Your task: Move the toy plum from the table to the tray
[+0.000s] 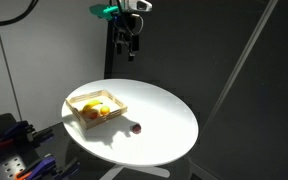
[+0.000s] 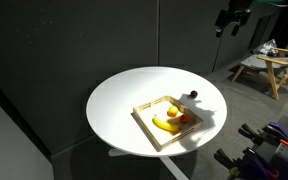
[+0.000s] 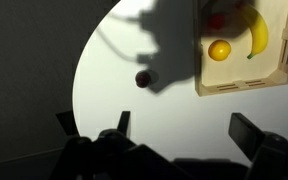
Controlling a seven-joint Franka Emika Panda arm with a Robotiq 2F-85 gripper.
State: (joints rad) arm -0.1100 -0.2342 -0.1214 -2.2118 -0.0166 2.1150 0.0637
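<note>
The toy plum (image 1: 136,127) is a tiny dark red ball on the white round table (image 1: 164,115), just beside the light wooden tray (image 1: 118,107). It also shows in an exterior view (image 2: 194,96) and in the wrist view (image 3: 142,78). The tray (image 2: 149,128) (image 3: 234,82) holds a yellow banana toy (image 3: 257,35) and an orange fruit (image 3: 219,49). My gripper (image 1: 131,46) (image 2: 230,26) hangs high above the table, far from the plum. Its fingers (image 3: 184,135) are spread wide and empty.
Dark walls stand behind the table. A wooden armchair (image 2: 265,68) stands at the back. Blue and black equipment (image 1: 9,140) sits beside the table, and more of it shows in an exterior view (image 2: 269,145).
</note>
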